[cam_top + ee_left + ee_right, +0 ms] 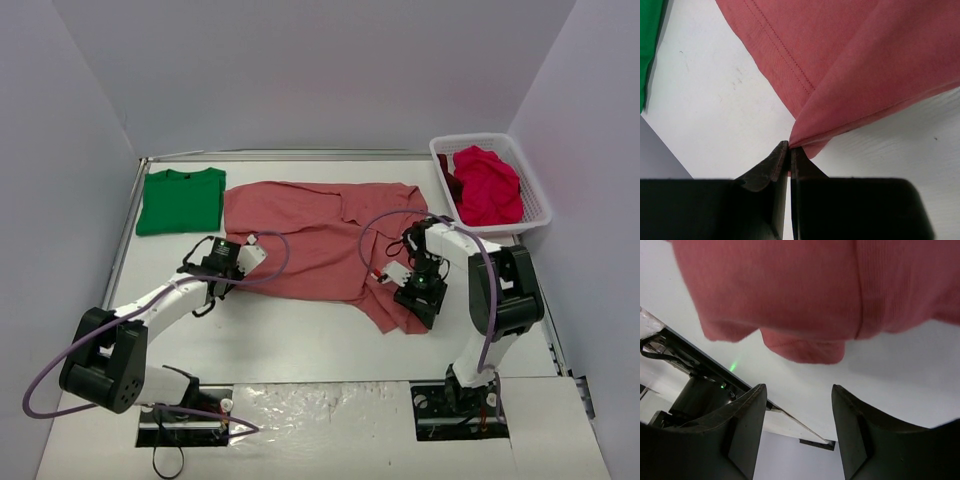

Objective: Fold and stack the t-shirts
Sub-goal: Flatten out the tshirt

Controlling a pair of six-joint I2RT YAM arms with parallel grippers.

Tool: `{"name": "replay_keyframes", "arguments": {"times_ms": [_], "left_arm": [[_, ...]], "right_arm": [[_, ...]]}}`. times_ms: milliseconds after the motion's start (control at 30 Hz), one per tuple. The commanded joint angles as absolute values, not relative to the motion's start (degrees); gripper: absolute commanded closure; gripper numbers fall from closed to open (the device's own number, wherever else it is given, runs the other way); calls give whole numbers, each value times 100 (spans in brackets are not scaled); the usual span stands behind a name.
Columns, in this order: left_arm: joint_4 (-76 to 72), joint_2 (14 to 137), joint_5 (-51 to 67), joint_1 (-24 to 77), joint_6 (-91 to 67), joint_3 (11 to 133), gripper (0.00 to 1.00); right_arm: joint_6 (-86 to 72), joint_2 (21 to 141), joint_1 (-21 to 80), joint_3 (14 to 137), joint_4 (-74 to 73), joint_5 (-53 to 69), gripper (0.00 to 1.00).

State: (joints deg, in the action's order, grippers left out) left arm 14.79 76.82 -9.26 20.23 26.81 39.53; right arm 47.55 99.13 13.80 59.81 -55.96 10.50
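A salmon-pink t-shirt [320, 235] lies spread across the middle of the table, with its near right part bunched. My left gripper [228, 282] is at its near left corner. In the left wrist view the left gripper [790, 148] is shut on a folded corner of the pink t-shirt [855, 65]. My right gripper [422, 305] hovers over the shirt's near right end. In the right wrist view the right gripper [799, 387] is open and empty, with the pink cloth [790, 290] just beyond its fingertips. A folded green t-shirt [180, 198] lies at the back left. Crimson t-shirts [487, 185] fill the basket.
A white lattice basket [470, 140] stands at the back right corner. The green shirt's edge shows in the left wrist view [647, 45]. Grey walls close in the left, back and right sides. Bare white table lies in front of the pink shirt.
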Motion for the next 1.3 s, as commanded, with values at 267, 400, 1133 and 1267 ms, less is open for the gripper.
{"name": "replay_keyframes", "arguments": {"times_ms": [267,400,1133,1267], "left_arm": [[1608,7471,-932,1969,2663,4025,98],[1617,7462,-905,1978,2654,4025,98],[1723,7093,-809,1907,2637,4104,98],[1731,7031,-791,1881,2654,4166,98]], "right_arm": [[4210,10538,2039,5775,-5055,1151,53],[4148,10573,2065,5704,-4931,1186,70],[5088,8930,827,7487,-6659,3198,100],[5247,9035,431,7988,-6785,3857,100]]}}
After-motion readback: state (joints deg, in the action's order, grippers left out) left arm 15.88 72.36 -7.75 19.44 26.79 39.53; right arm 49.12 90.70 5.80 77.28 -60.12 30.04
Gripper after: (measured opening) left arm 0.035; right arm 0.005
